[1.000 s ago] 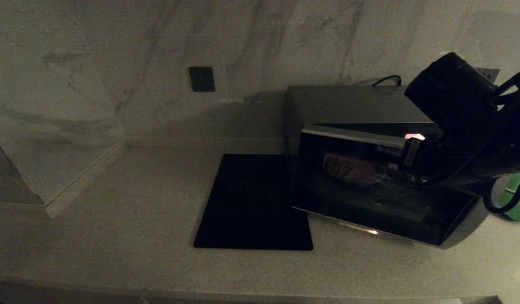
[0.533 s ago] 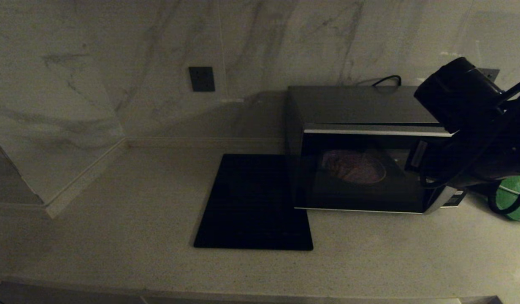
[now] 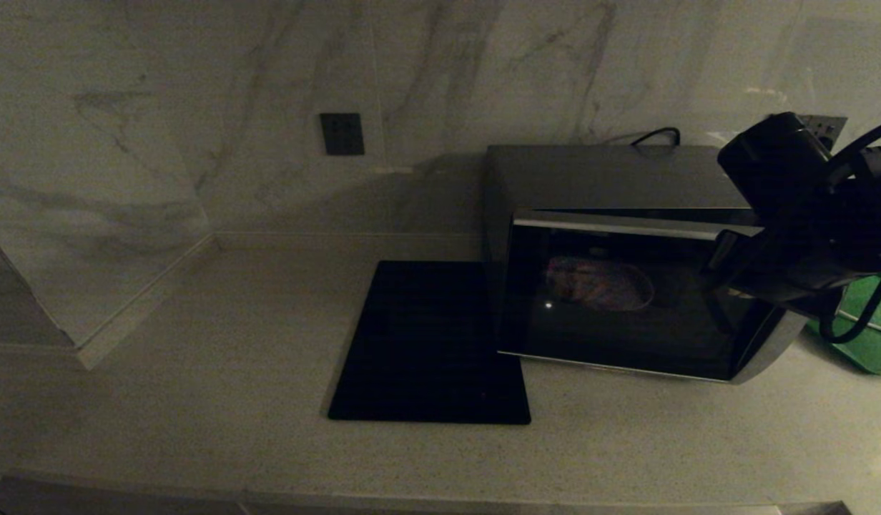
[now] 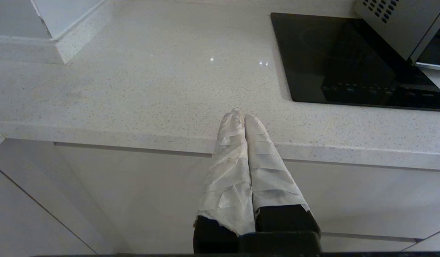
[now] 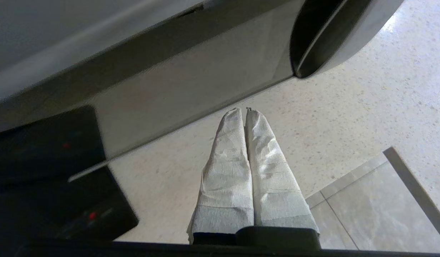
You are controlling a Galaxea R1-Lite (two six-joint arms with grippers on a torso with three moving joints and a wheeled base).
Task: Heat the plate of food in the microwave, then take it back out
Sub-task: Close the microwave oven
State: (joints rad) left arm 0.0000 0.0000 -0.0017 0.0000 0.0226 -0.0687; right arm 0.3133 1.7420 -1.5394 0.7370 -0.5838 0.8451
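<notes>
The silver-grey microwave [image 3: 598, 179] stands at the back right of the counter. Its dark glass door [image 3: 626, 315] hangs slightly ajar, the right edge swung out toward me. Through the glass the plate of food [image 3: 599, 285] shows dimly inside. My right arm [image 3: 791, 207] reaches in by the door's right end. In the right wrist view my right gripper [image 5: 245, 110] is shut and empty, just in front of the door's lower edge [image 5: 191, 82] and curved silver trim [image 5: 348, 39]. My left gripper [image 4: 240, 115] is shut and empty, parked at the counter's front edge.
A flat black square cooktop [image 3: 430, 343] lies left of the microwave. A green tray [image 3: 869, 336] sits to the microwave's right, partly behind my right arm. A marble wall with a dark socket plate [image 3: 342, 134] runs behind. A raised ledge [image 3: 90, 286] borders the counter's left.
The door swung from well open to flush shut, and now stands slightly ajar again. My right arm has drawn back toward the right.
</notes>
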